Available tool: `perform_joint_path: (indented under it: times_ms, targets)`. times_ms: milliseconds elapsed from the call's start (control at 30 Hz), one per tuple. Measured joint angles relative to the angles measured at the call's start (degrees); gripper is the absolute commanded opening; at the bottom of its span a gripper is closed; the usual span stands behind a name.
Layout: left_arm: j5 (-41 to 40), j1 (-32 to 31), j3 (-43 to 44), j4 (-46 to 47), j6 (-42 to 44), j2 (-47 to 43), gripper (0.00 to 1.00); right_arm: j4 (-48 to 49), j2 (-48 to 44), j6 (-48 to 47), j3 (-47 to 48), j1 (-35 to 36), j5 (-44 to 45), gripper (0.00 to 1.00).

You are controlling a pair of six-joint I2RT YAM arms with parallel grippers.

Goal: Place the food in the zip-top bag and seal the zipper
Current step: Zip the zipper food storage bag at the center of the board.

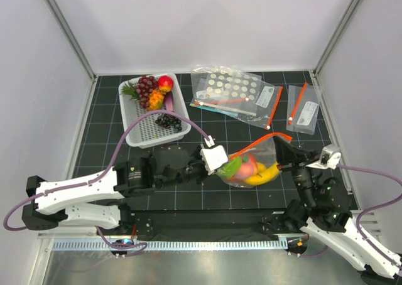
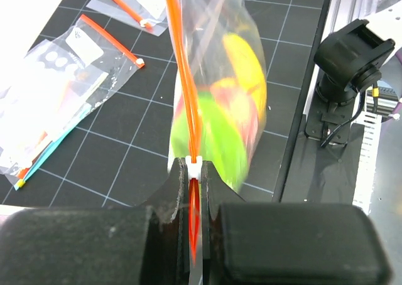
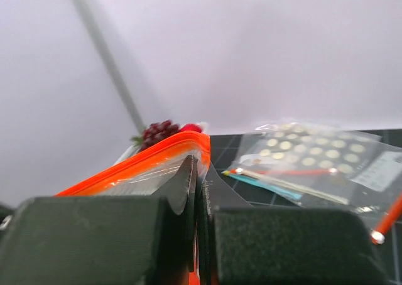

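Pinching: left gripper (image 2: 195, 191) jaws clamped on the zipper (image 2: 182, 78), a thin orange-red strip, at its white slider (image 2: 195, 166)
Right gripper (image 3: 198, 191): jaws closed on the zipper's other end
Bag (image 1: 267, 152): clear crinkly film, held between both grippers over the black gridded mat (image 1: 113, 128)
Food (image 1: 251, 171): glossy rounded pieces, yellow, green, pink, inside the bag

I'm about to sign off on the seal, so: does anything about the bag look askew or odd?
Yes. The zipper bows in an arch between the left pincer and right pincer instead of running straight, and shows as two strands, so the zip-top bag may not be fully shut.
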Motion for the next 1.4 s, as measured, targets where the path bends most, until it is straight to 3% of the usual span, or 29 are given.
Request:
perform_joint_path:
  times_ms: [233,500,667,833,1200,1267,1333,1400]
  targets:
    - [0.0,0.0,0.0,-0.1,0.0,0.0,0.0,0.5,-2.3,0.8,-0.6,0.0,16.5,0.01]
    - [0.0,0.0,0.0,0.7,0.0,0.0,0.01,0.5,-2.3,1.3,-0.9,0.1,17.7,0.01]
    - [-0.4,0.0,0.0,-0.9,0.1,-0.5,0.56,1.6,-0.7,0.6,-0.8,-0.5,14.7,0.01]
    - [-1.7,0.0,0.0,-1.7,-0.2,-0.6,0.7,2.6,6.6,0.3,0.1,-1.0,2.6,0.01]
    - [-8.1,0.0,0.0,-1.2,0.3,7.0,0.75,2.7,19.2,-0.1,2.7,-1.1,-23.2,0.01]
    - [-9.0,0.2,0.0,-1.3,0.3,7.9,0.64,2.7,19.7,-0.1,2.7,-1.1,-25.9,0.01]
    - [-9.2,0.5,0.0,-1.3,0.2,8.0,0.41,2.8,19.7,0.0,2.7,-1.1,-27.7,0.01]
    - [-9.4,0.8,0.1,-1.3,0.5,8.0,0.36,3.1,19.7,0.0,2.7,-1.1,-29.0,0.01]
